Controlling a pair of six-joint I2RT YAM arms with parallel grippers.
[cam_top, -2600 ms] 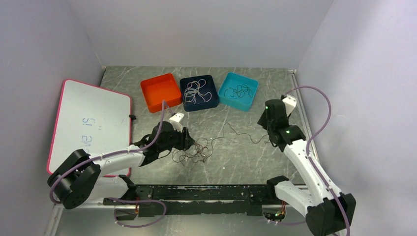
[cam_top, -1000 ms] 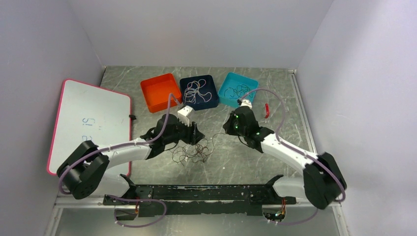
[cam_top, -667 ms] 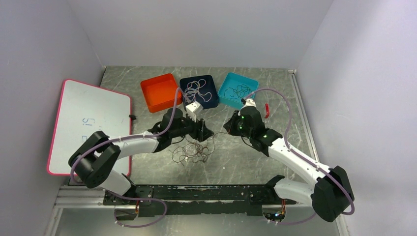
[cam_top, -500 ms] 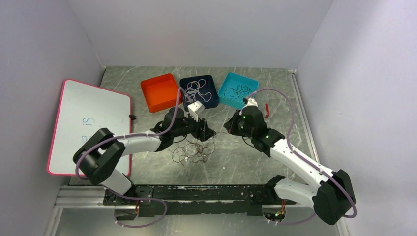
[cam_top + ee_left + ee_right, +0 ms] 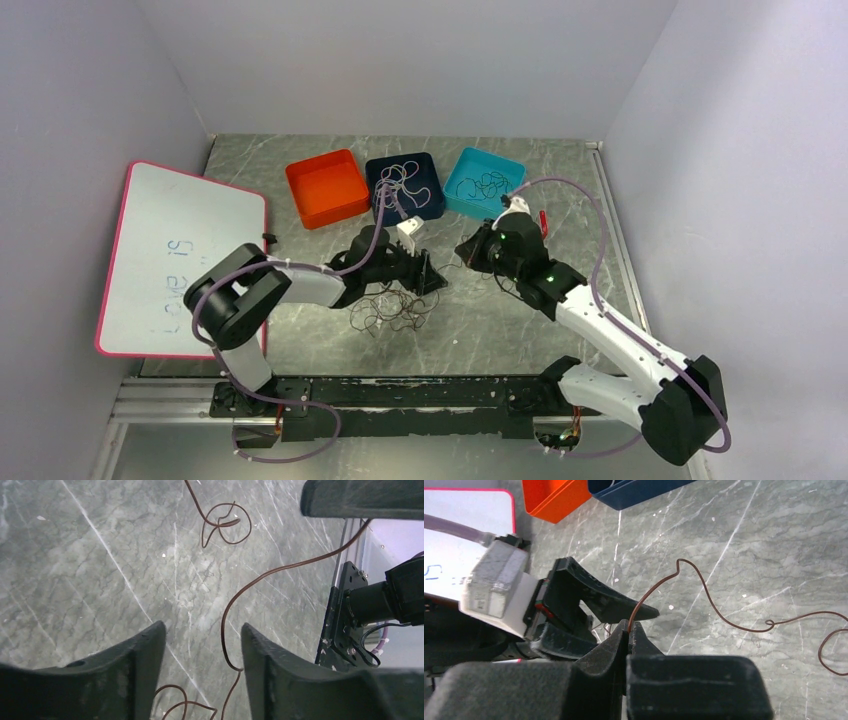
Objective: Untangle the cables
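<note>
While the pink-framed whiteboard (image 5: pixel 180 250) at the left of the grey marbled tabletop (image 5: pixel 560 180) carries blue handwriting, it is too faint to read from above. Three square plastic trays stand in a row at the far side: an orange tray (image 5: pixel 327 187), a navy tray (image 5: pixel 440 195) holding a white cable (image 5: pixel 400 185), and a teal tray (image 5: pixel 478 214) holding black cables (image 5: pixel 487 185). The heap of thin brownish-red cables (image 5: pixel 390 308) lies mid-table. The left gripper (image 5: pixel 430 280) is at its far right edge, and the right gripper (image 5: pixel 470 250) is just beside that.

From the left wrist, the left gripper (image 5: pixel 202 630) has its jaws spread and grips nothing. One brownish-red strand (image 5: pixel 223 630) runs down between the fingers (image 5: pixel 135 670), with no visible contact.

From the right wrist, the right gripper (image 5: pixel 629 630) has its fingers pressed together, pinching the brownish-red strand (image 5: pixel 768 625) at their tips. It sits close against the left gripper's open fingers (image 5: pixel 614 600).
</note>
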